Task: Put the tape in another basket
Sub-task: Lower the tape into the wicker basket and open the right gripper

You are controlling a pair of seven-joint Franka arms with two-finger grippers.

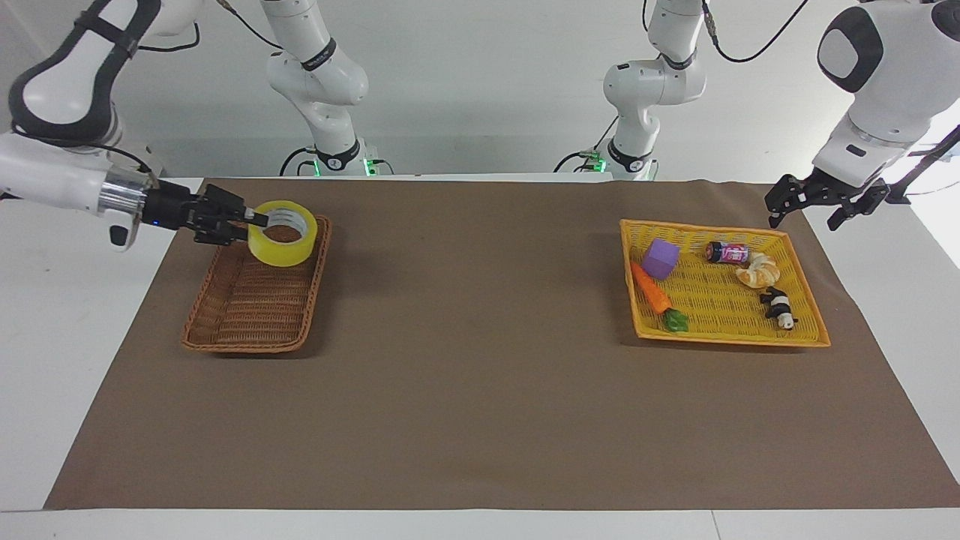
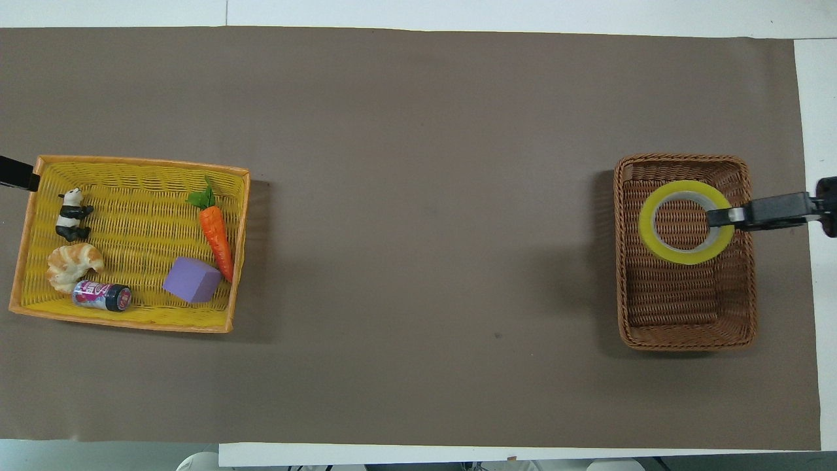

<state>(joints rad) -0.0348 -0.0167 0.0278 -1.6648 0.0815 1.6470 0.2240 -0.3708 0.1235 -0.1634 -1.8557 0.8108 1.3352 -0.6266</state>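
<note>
The yellow tape roll (image 1: 279, 253) hangs in my right gripper (image 1: 251, 220), which is shut on the roll's rim. It is held flat over the brown wicker basket (image 1: 241, 346), above the end of the basket farther from the robots in the overhead view. There the tape (image 2: 682, 257) is over the basket (image 2: 686, 314) and the right gripper (image 2: 719, 216) reaches in from the table's edge. My left gripper (image 1: 806, 210) is open and empty, raised beside the yellow tray's corner nearest its arm; only its tip (image 2: 14, 173) shows overhead.
The yellow woven tray (image 1: 720, 339) at the left arm's end holds a purple cube (image 1: 661, 259), a carrot (image 1: 651, 291), a small can (image 1: 726, 253), a croissant (image 1: 757, 271) and a panda figure (image 1: 778, 307). A brown mat (image 1: 480, 390) covers the table.
</note>
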